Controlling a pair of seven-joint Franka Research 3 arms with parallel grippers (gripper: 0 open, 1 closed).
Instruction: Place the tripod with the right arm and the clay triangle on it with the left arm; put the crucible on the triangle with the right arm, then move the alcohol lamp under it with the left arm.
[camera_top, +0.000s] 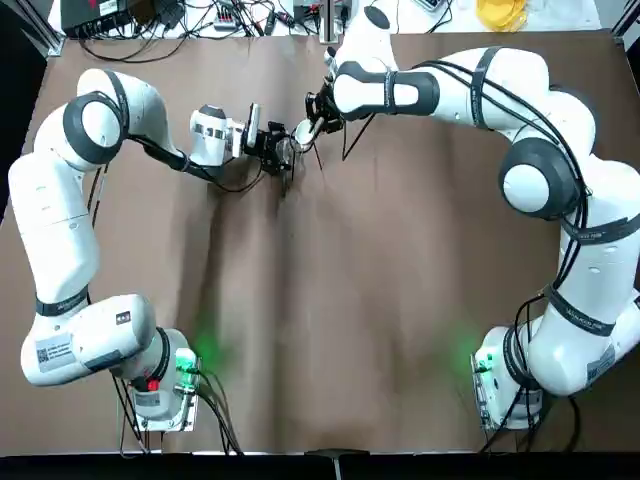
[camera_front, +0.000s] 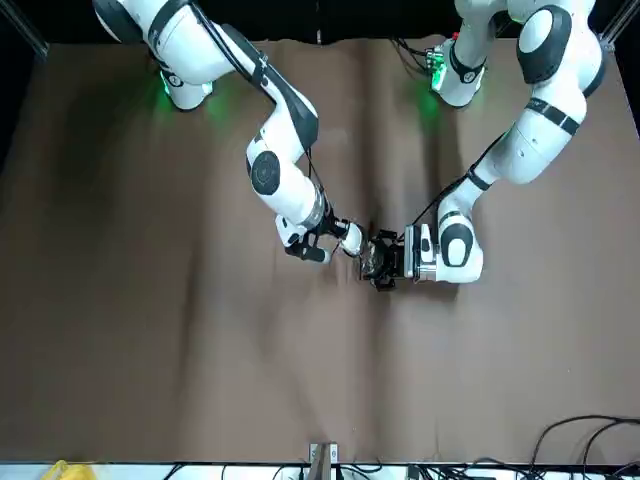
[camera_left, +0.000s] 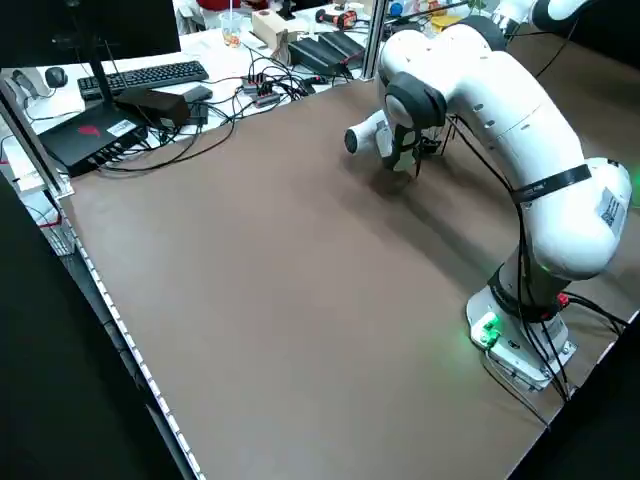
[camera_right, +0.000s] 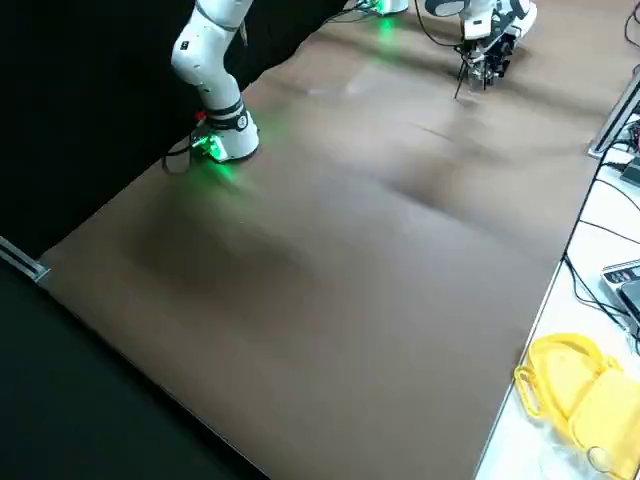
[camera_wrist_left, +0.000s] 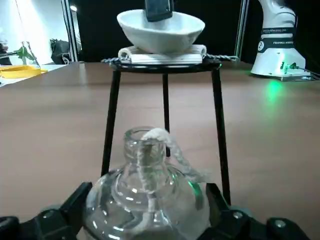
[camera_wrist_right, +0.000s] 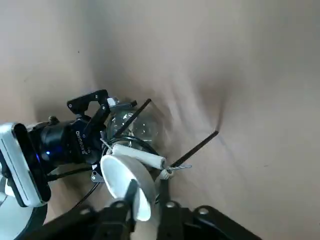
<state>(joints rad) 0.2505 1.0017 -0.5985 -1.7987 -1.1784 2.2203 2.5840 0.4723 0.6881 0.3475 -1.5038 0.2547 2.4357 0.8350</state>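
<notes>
The black tripod (camera_wrist_left: 111, 120) stands on the brown table at the far middle (camera_top: 297, 158). The white clay triangle (camera_wrist_left: 162, 56) lies on its ring, and the white crucible (camera_wrist_left: 160, 32) sits on the triangle. My right gripper (camera_wrist_right: 146, 186) reaches in from above, opening at the crucible's rim (camera_wrist_right: 122, 182). My left gripper (camera_top: 278, 150) lies low along the table, open around the clear alcohol lamp (camera_wrist_left: 145, 195). The lamp, with its white wick up, is right in front of the tripod's legs. Both grippers meet at the tripod (camera_front: 375, 262).
Cables and electronics (camera_top: 200, 18) lie beyond the table's far edge, with a yellow object (camera_top: 500, 14) at the far right. A keyboard (camera_left: 150, 75) sits on a side bench. The arm bases (camera_top: 165, 395) stand at the near corners.
</notes>
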